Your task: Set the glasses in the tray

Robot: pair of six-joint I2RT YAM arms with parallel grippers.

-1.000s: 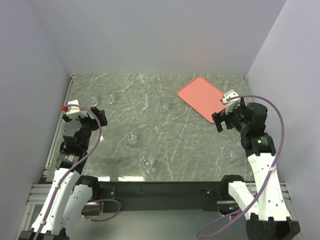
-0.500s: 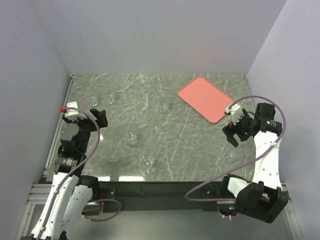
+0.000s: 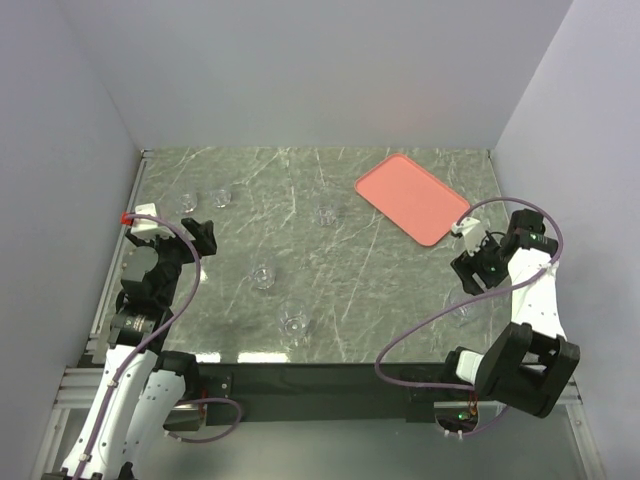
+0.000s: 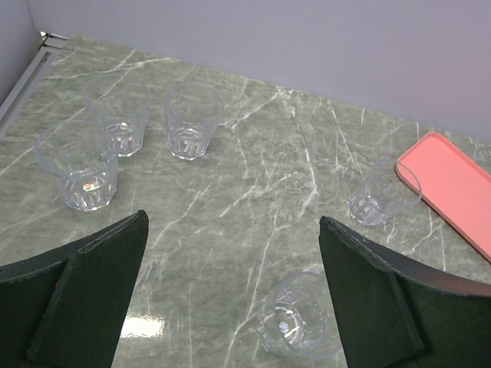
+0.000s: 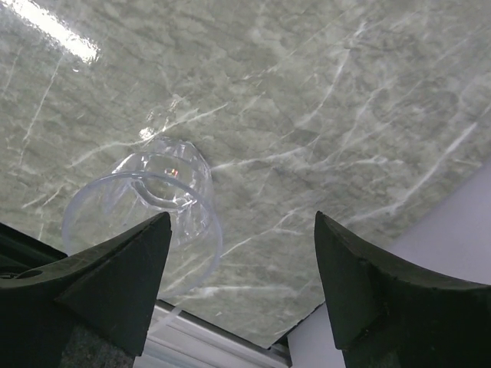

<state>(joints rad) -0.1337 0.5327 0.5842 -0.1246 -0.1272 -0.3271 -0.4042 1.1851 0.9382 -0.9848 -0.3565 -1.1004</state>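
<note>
My right end effector (image 5: 242, 257) is spread open and grips nothing; one glass (image 5: 146, 215) sits on the bench (image 5: 322, 92) just beside its left finger. My left end effector (image 4: 230, 268) is likewise released, with five other glasses (image 4: 189, 120) ahead of it. The tray (image 3: 412, 197) lies far right, and every glass is outside it.

Lab test booth: plain walls (image 3: 300, 70) enclose a marble-patterned table (image 3: 370, 280).
</note>
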